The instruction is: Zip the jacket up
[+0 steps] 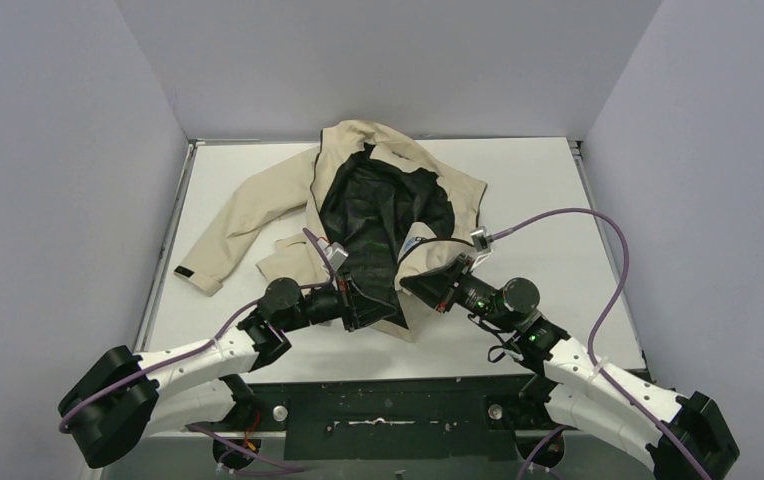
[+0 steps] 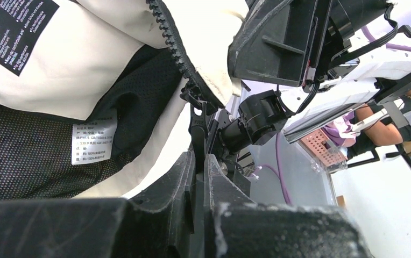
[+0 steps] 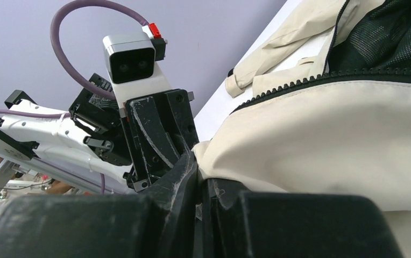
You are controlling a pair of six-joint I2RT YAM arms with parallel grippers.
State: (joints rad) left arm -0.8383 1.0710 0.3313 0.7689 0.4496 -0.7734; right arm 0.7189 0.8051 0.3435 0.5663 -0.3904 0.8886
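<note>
The beige jacket lies open on the white table, its black lining facing up. At its lower front, my left gripper and right gripper meet close together. In the left wrist view the left gripper is shut on the dark zipper pull, which hangs from the slider at the bottom of the zipper teeth. The right gripper is shut on the beige fabric of the jacket's lower edge, just below a line of zipper teeth.
One sleeve stretches toward the table's left edge. White table surface shows to the right of the jacket. A purple cable arcs above the right arm. Grey walls close in three sides. White care labels hang inside the lining.
</note>
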